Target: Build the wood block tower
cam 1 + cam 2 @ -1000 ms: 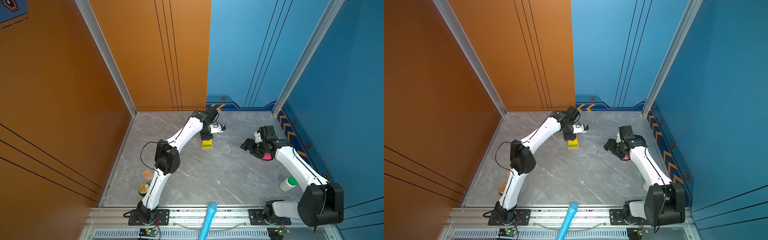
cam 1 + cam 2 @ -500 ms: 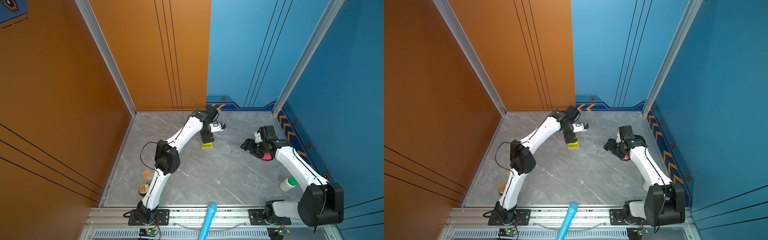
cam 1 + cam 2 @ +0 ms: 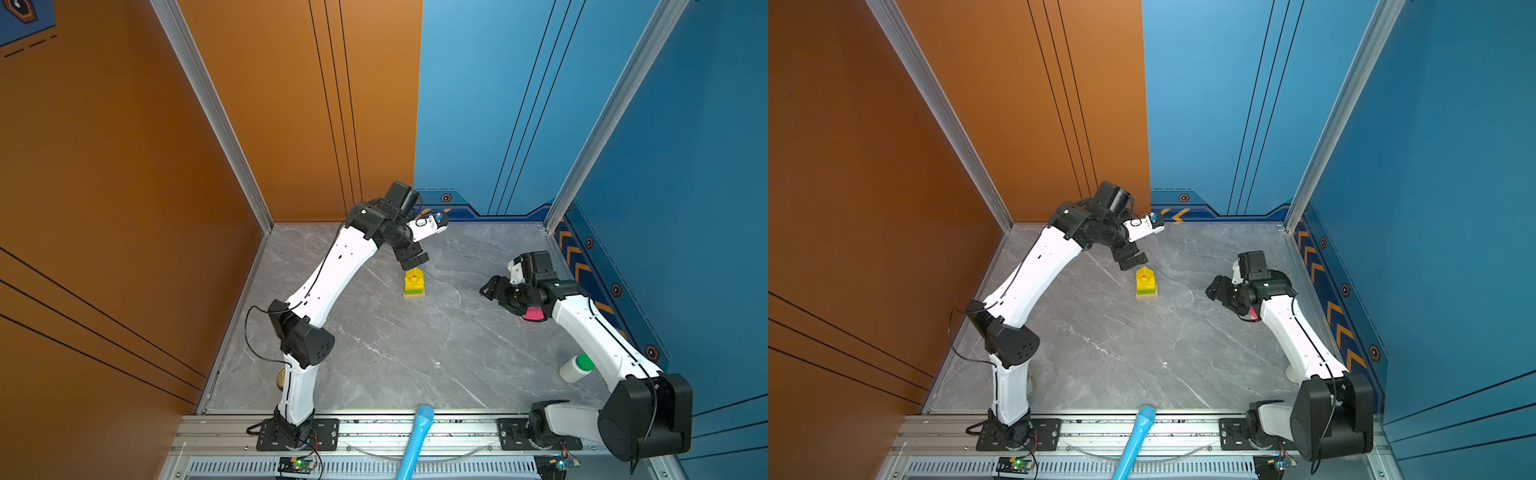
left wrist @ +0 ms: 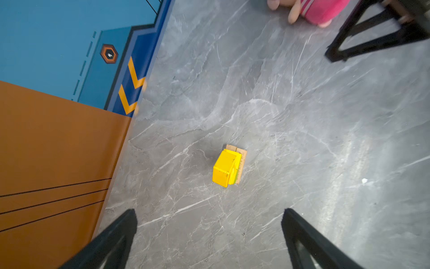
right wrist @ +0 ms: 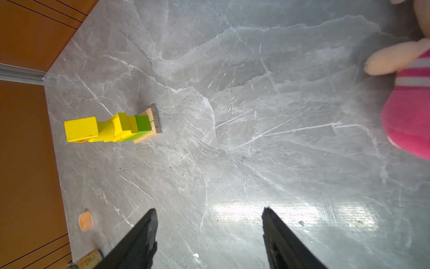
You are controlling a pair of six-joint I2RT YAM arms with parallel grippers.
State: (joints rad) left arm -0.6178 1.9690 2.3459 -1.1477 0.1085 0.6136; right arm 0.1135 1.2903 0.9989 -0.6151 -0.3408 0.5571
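Nearest, the white bottle (image 3: pixel 572 370) stands beside the right arm (image 3: pixel 590 332). Mid-floor, the right gripper (image 5: pixel 208 209) hangs empty, jaws apart, near a pink plush toy (image 5: pixel 409 111). Farther, the tower (image 3: pixel 414 283) stands on the floor (image 3: pixel 395 353), seemingly finished (tan planks (image 5: pixel 152 120) lowest, roof piece (image 5: pixel 81 128) topmost); no loose block shows. Beyond, the left gripper (image 4: pixel 208 210) gapes wide, clear of it. In both top views the middle layers are too small to separate, and the arm half-hides the plush.

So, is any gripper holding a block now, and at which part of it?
Nothing is held. The left gripper is open above the tower, clear of it; the right gripper is open too, away from the tower.
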